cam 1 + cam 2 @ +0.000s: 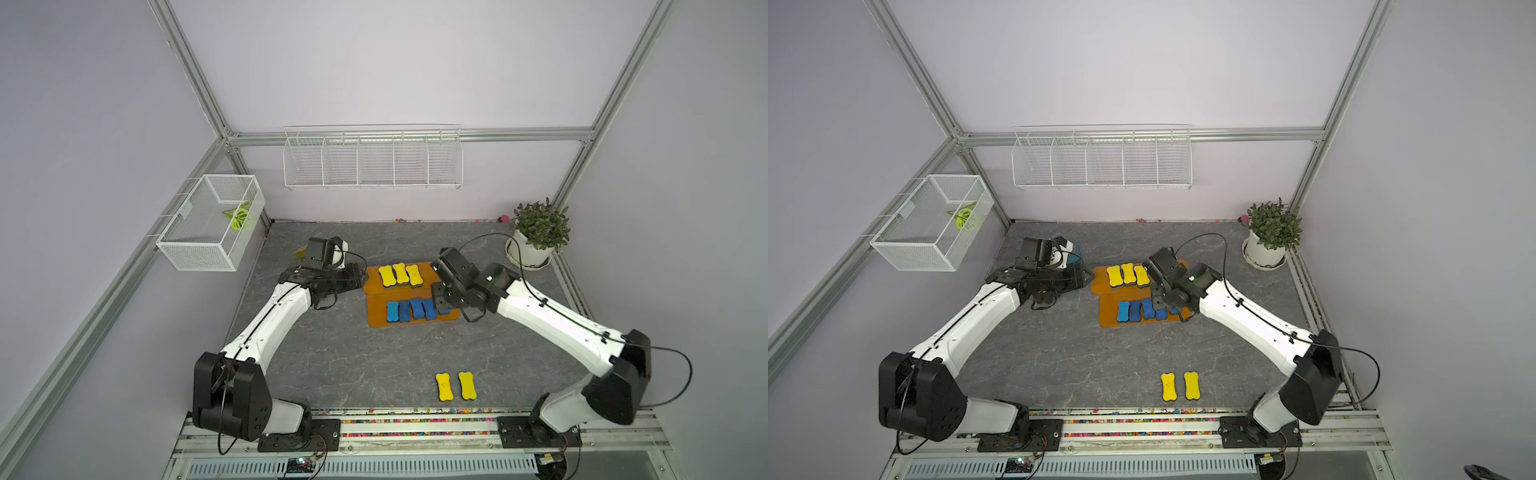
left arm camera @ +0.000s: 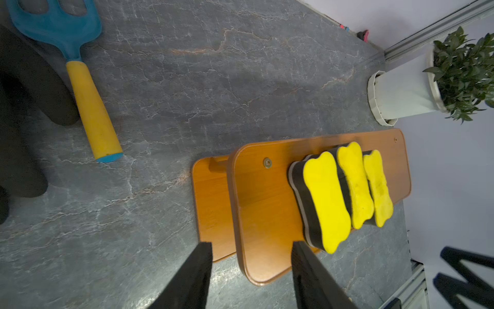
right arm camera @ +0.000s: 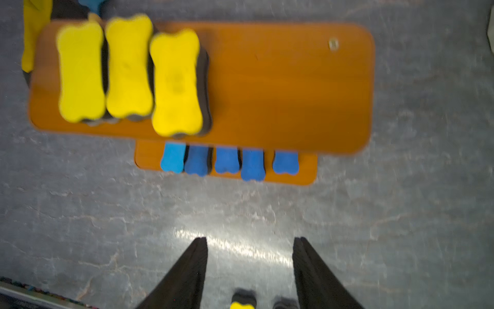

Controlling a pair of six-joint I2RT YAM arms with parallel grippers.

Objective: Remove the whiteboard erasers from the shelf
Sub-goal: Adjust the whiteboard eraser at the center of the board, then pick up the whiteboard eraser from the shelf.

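Observation:
The shelf [image 1: 376,291] is an orange-brown two-tier stand in mid-table. Three yellow whiteboard erasers [image 1: 400,275] lie side by side on its upper board [image 2: 262,203]. Several blue ones [image 1: 404,311] line the lower board, and my right arm partly covers the last. Two more yellow erasers [image 1: 444,387] [image 1: 467,385] lie on the table near the front. My left gripper [image 2: 251,243] is open, hovering just off the shelf's left end, short of the yellow erasers [image 2: 326,200]. My right gripper [image 3: 250,239] is open and empty, hovering above the shelf's right part [image 1: 438,296].
A blue garden fork with a yellow handle [image 2: 91,107] lies left of the shelf, behind my left wrist. A potted plant [image 1: 538,232] stands at the back right. One white wire basket [image 1: 208,226] hangs on the left wall and a wire rack [image 1: 372,160] on the back wall.

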